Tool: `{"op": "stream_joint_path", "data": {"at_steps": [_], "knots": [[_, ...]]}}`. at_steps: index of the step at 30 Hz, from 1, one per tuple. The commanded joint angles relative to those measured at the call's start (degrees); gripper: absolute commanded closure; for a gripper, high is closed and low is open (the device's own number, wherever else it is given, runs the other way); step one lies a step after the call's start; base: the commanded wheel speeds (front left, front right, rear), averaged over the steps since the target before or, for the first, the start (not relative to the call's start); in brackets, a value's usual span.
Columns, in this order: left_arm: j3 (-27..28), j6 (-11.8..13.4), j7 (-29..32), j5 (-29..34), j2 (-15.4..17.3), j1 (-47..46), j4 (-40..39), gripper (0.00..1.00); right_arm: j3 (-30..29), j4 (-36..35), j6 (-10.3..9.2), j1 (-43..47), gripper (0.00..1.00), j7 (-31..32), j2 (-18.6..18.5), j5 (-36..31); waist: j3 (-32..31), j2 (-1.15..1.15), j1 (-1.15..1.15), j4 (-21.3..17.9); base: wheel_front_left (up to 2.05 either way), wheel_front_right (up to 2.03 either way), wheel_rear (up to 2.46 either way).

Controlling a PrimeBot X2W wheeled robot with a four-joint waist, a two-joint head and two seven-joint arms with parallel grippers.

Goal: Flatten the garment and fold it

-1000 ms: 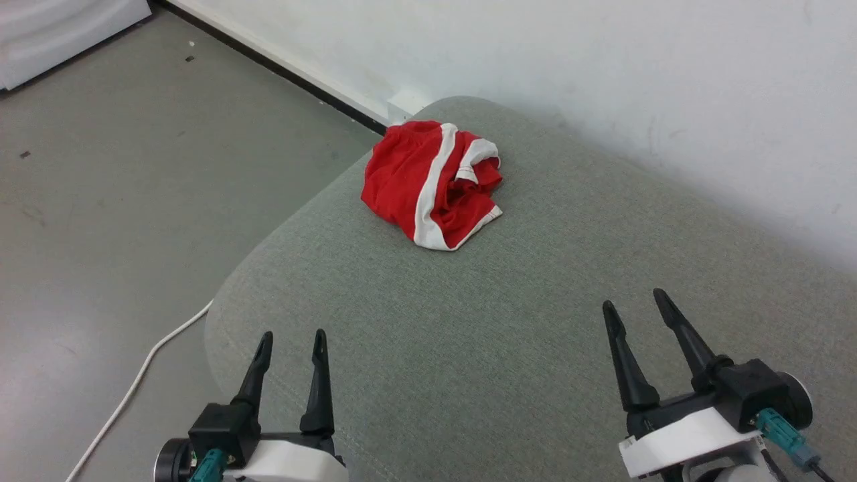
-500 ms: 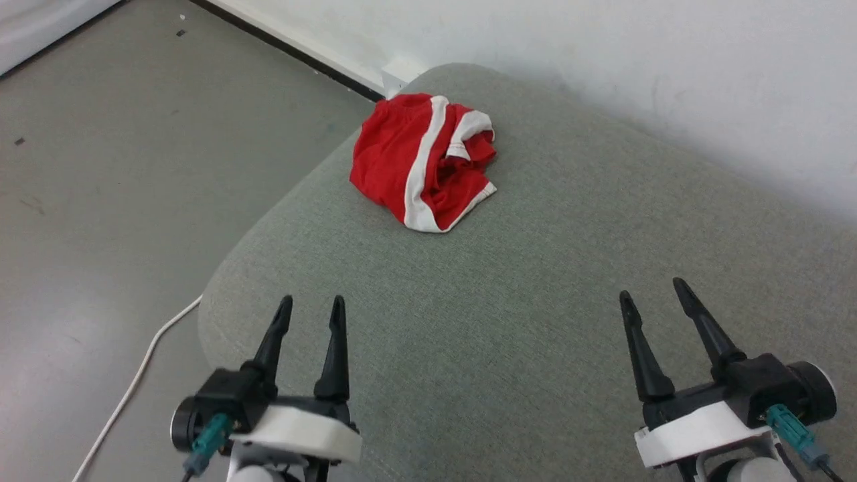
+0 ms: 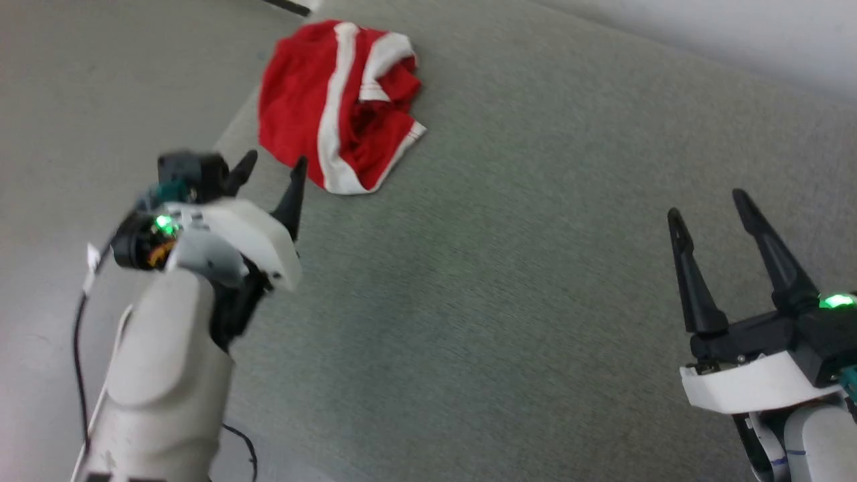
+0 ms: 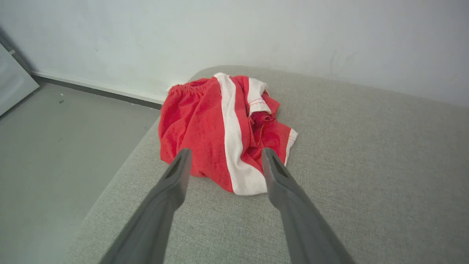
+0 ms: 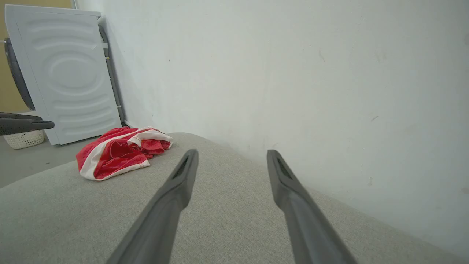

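- The grey floor [image 3: 100, 80] runs along the left, with a white cable [image 3: 78, 348] lying on it beside the pale left forearm [image 3: 161, 388].
- The left gripper [image 3: 274, 162] hangs over the left edge of the grey fabric cushion [image 3: 502, 281], with a green light glowing at its wrist. Its fingers are spread apart and grasp nothing. Their tips point at the near edge of the shorts, close to the cloth; whether they touch it cannot be told.
- The red athletic shorts [image 3: 298, 107] lie crumpled in a heap at the cushion's far left rounded corner, their left side reaching the cushion's edge.
- A broad white side stripe [image 3: 331, 114] runs down the middle of the heap from far to near. A second white band [image 3: 388, 57] is folded over at the far right of it.
- White hem trim [image 3: 404, 142] edges the near right side. The gathered waistband [image 4: 188, 88] sits on the far side, toward the wall. Deep creases bunch up to the right of the stripe.
- The rest of the cushion stretches to the right of the shorts.
- The right gripper [image 3: 708, 205] hovers above the cushion near its near right part, well apart from the shorts. Its fingers are released, spread wide, with nothing between them, and a green light shows on its body.
- A white wall [image 3: 736, 33] rises behind the cushion's far edge.
- In the right wrist view a white washing machine [image 5: 69, 73] stands against that wall beyond the shorts, with a white basket [image 5: 23, 139] on the floor beside it.
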Motion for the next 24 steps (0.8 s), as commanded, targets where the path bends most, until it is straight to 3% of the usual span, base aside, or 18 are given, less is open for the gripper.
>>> {"op": "stream_joint_path", "data": {"at_steps": [1, 8, 19, 20, 21, 24], "knots": [[-0.2, -1.0, 3.1, -0.9, 1.4, -2.8, 2.7, 0.00, 0.2, -0.9, -0.12, -1.2, 0.00, 0.3, -0.5, -0.1, 7.8, 0.00, -0.01, -7.3, 0.00, 0.00, 0.00], [-1.3, -2.5, 12.8, -5.0, 7.4, -14.1, 13.2, 0.00, -0.3, -2.3, -0.12, -3.3, 0.00, 0.4, -1.5, 0.4, 12.9, 0.00, -0.01, -12.2, 0.00, 0.00, 0.00], [-1.9, -2.7, 21.4, -10.1, 11.6, -23.4, 25.4, 0.00, -1.6, -3.0, -0.12, -4.3, 0.00, -0.3, -1.6, 0.4, 16.5, 0.00, -0.01, -16.4, 0.00, 0.00, 0.00], [-2.5, -2.7, 22.5, -10.4, 11.7, -23.5, 26.3, 0.62, -1.6, -2.9, -0.12, -4.3, 0.00, -0.4, -1.5, 0.5, 16.6, 0.00, -0.01, -16.5, 0.00, 0.00, 0.00], [-3.2, -2.7, 23.5, -10.8, 11.7, -23.5, 27.0, 1.00, -1.6, -2.7, -0.12, -4.3, 0.00, -0.5, -1.5, 0.5, 16.5, 0.00, -0.01, -16.6, 0.00, 0.00, 0.00], [-4.6, -2.7, 25.0, -13.1, 11.7, -23.2, 28.1, 1.00, -1.7, -2.0, -0.12, -4.2, 0.00, -0.7, -1.3, 0.5, 15.9, 0.00, -0.01, -16.6, 0.00, 0.00, 0.00]]}}
